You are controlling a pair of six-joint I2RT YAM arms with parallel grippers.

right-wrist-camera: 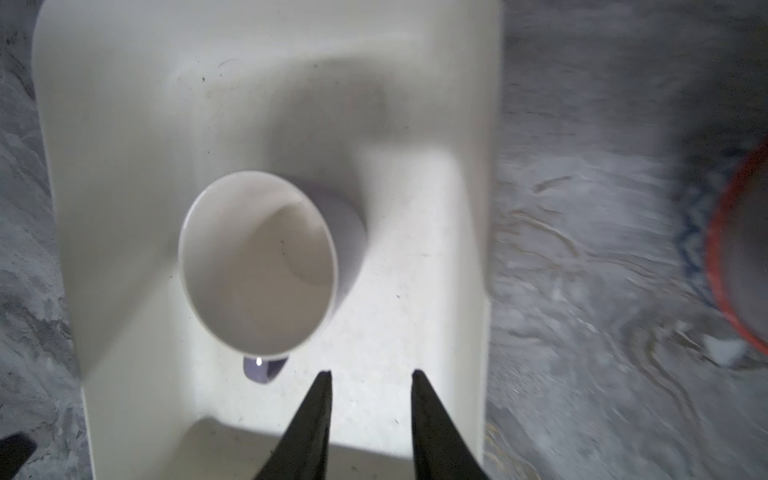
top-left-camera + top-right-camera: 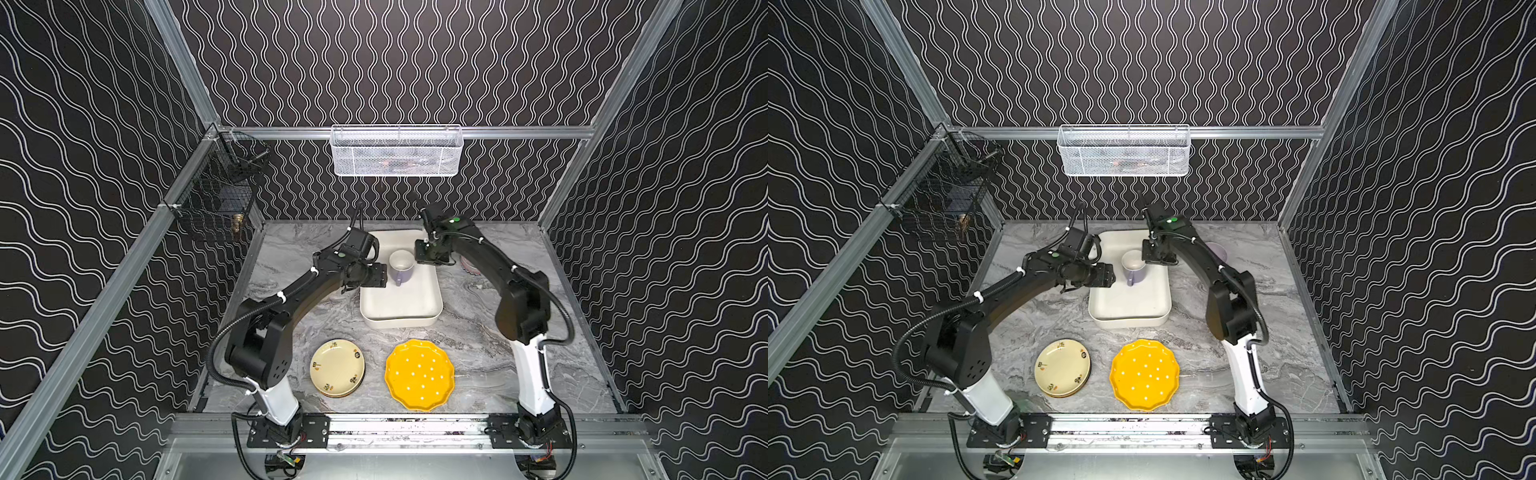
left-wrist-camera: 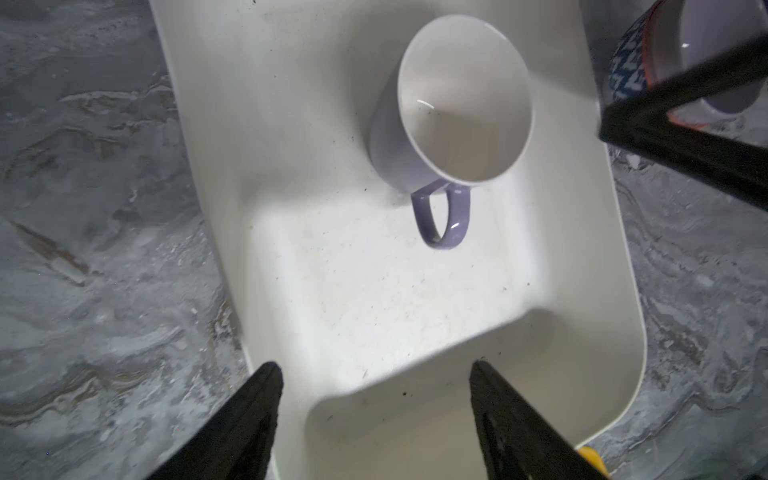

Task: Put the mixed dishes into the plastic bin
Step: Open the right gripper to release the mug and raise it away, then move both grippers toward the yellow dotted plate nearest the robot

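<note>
Mug: lavender mug [image 2: 401, 266] upright inside the plastic bin [image 2: 401, 322]
Left pincer [image 3: 374, 365]: jaws wide, empty, over the bin
Right pincer [image 1: 372, 372]: narrow gap, empty, just beside the mug
Plates: cream floral plate [image 2: 337, 368] and yellow scalloped plate [image 2: 419, 374] out on the counter [image 2: 478, 353]

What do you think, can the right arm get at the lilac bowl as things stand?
Probably yes. The lilac bowl stands uncovered on the table, just outside the plastic bin and near the right gripper, whose jaws are open and empty.
</note>
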